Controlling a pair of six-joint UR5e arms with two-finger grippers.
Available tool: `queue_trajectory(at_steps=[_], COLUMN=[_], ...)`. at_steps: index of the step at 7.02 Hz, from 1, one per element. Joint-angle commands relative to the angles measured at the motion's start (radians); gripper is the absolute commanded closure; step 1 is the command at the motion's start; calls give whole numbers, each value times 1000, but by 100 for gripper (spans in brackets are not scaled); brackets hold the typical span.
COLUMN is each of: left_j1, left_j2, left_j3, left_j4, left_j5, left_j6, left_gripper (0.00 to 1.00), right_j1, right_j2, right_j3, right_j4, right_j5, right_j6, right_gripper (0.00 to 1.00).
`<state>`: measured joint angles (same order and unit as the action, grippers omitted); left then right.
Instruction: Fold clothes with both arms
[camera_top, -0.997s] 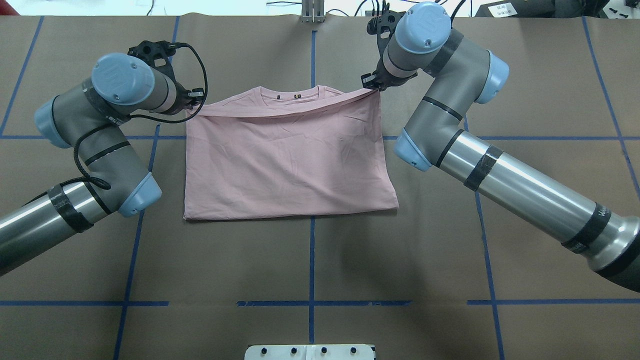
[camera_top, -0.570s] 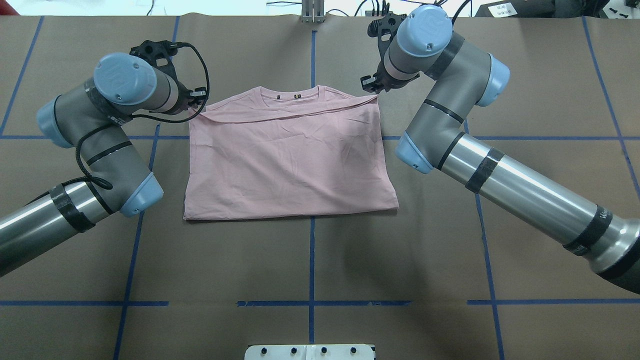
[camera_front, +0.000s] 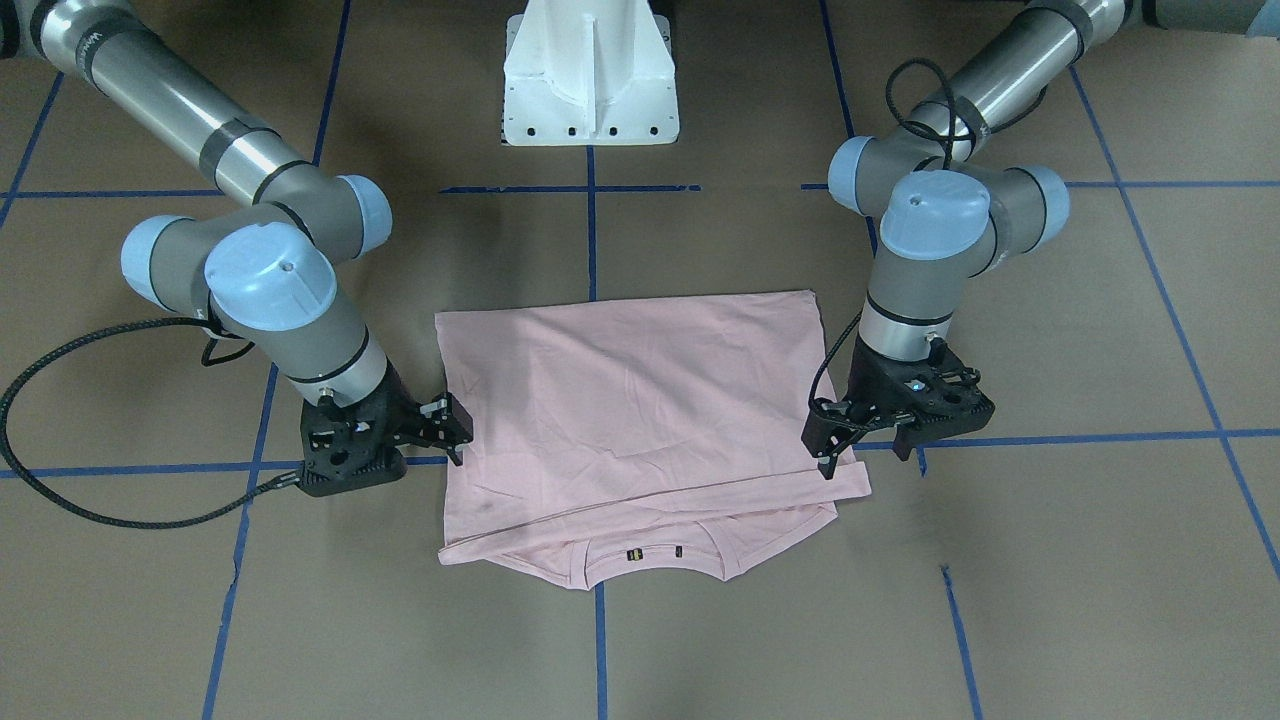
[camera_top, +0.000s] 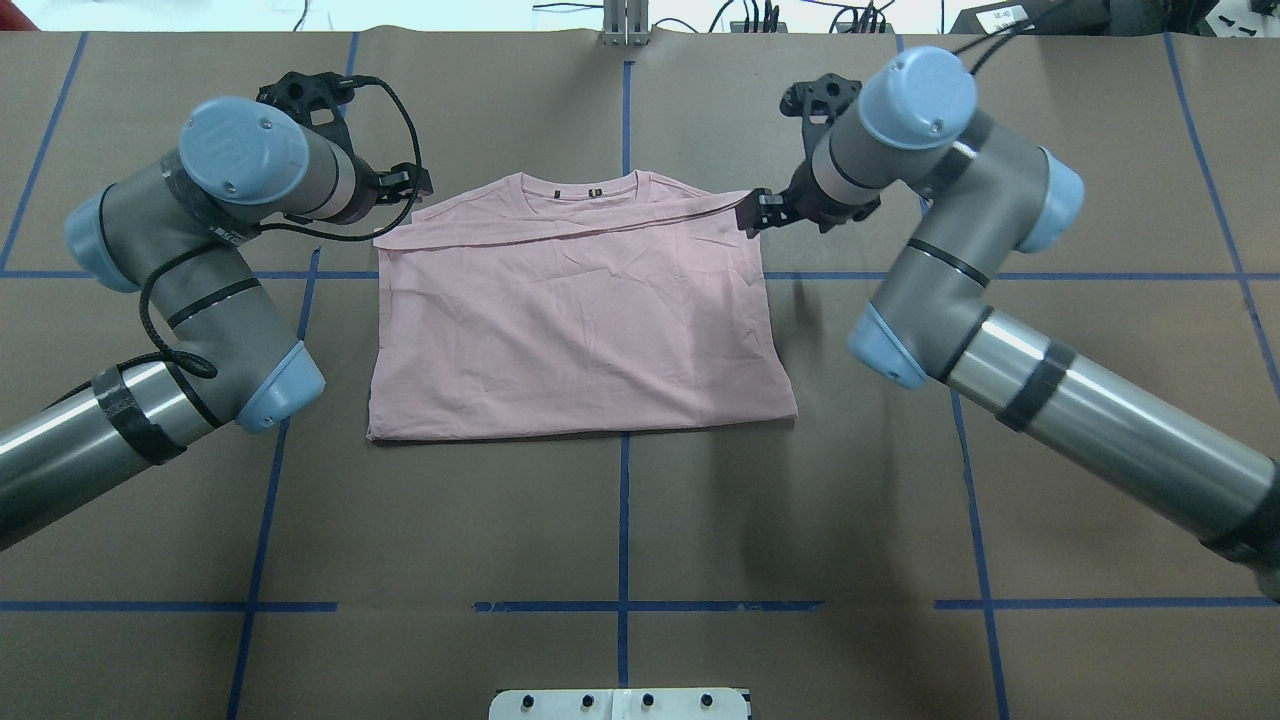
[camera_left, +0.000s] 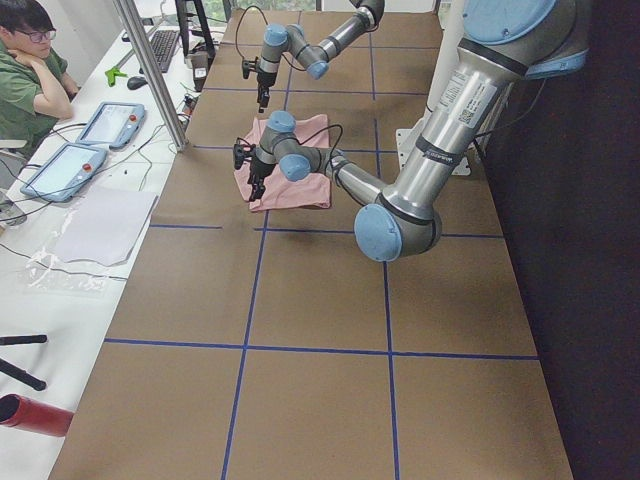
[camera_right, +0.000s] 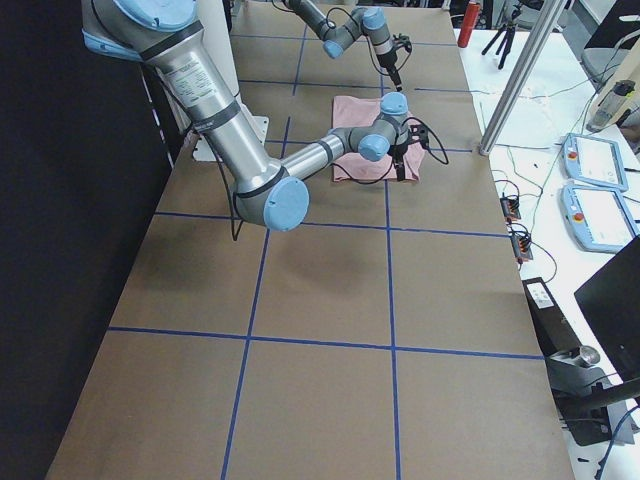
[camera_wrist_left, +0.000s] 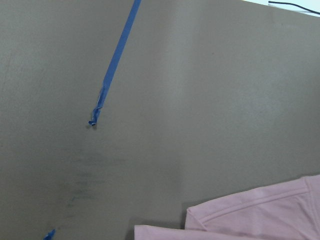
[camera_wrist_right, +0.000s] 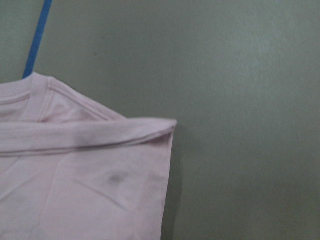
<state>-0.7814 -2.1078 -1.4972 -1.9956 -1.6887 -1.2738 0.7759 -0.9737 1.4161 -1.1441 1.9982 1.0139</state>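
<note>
T-shirt: the pale pink T-shirt (camera_top: 570, 320) lies folded into a rough rectangle on the brown table (camera_top: 850, 520), plain side up; its ribbed collar (camera_top: 580, 184) shows at the edge far from the robot, just beyond a folded-over band of cloth
Left gripper: the left gripper (camera_top: 418, 184) is just beside the shirt's far corner on the robot's left; in the front-facing view its fingers stand apart with no cloth between them, and its wrist view shows that corner lying flat on the table
Right gripper: the right gripper (camera_top: 752, 213) is at the opposite far corner, its tips right at the shirt's edge; the fingers are parted and hold nothing, and whether they touch the cloth cannot be told
Shirt corner by right gripper: flat on the table in the right wrist view
Blue tape lines (camera_top: 623, 520): a grid across the table, one line running under the shirt's middle
</note>
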Motion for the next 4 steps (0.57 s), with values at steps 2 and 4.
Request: queue_trajectory(at_steps=[2, 4], left_j1=[2, 7], left_j2=[23, 26], left_j3=[-61, -78], left_j4=[6, 8], left_j5=[0, 0], left_j6=[-18, -54], left_gripper=[0, 0], right_j1=[-140, -207], right_j2=[-137, -143], right_j3=[285, 280], right_j4=[-211, -224], right_j5=[-16, -73], right_j6=[216, 221], right_gripper=[0, 1])
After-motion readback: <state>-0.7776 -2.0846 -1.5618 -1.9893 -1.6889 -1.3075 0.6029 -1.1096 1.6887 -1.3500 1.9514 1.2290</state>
